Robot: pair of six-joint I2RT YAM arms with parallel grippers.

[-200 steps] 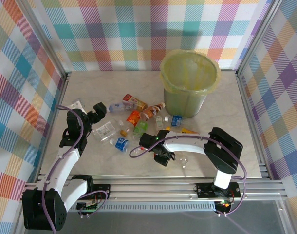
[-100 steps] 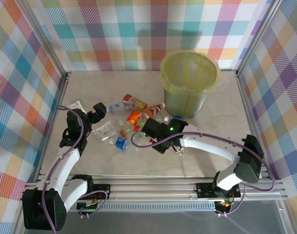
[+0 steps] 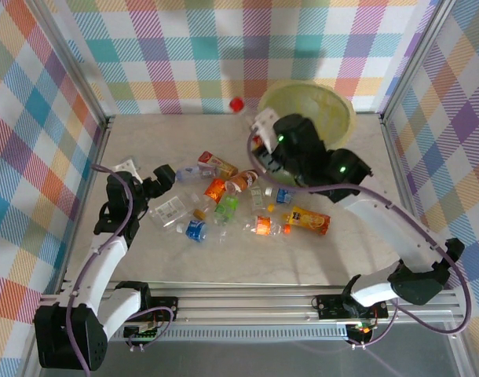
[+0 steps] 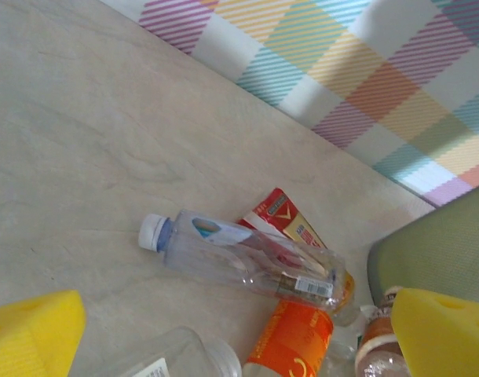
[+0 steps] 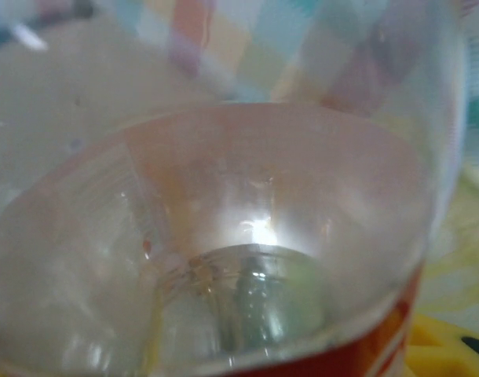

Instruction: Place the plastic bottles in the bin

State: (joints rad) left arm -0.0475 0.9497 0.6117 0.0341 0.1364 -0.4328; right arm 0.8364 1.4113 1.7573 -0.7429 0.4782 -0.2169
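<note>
**Bottle aloft at the bin's 9 o'clock rim**

The left claw (image 3: 156, 181) hangs spread wide and empty at the pile's 9 o'clock edge. In its wrist view a clear white-capped bottle (image 4: 241, 261) lies just ahead, long axis roughly 10 to 4 o'clock. The other plastic bottles (image 3: 224, 206) lie scattered mid-tabletop (image 3: 357, 259). The raised right claw (image 3: 268, 132) is clenched on a red-capped bottle (image 3: 247, 111), its cap pointing to 10 o'clock, away from the bin (image 3: 312, 84) at the claw's 3 o'clock. The right arm is plainly nearer. It covers the bin's near wall, so I cannot tell whether the bottle has passed the rim. The right wrist view is blurred clear plastic.
</note>
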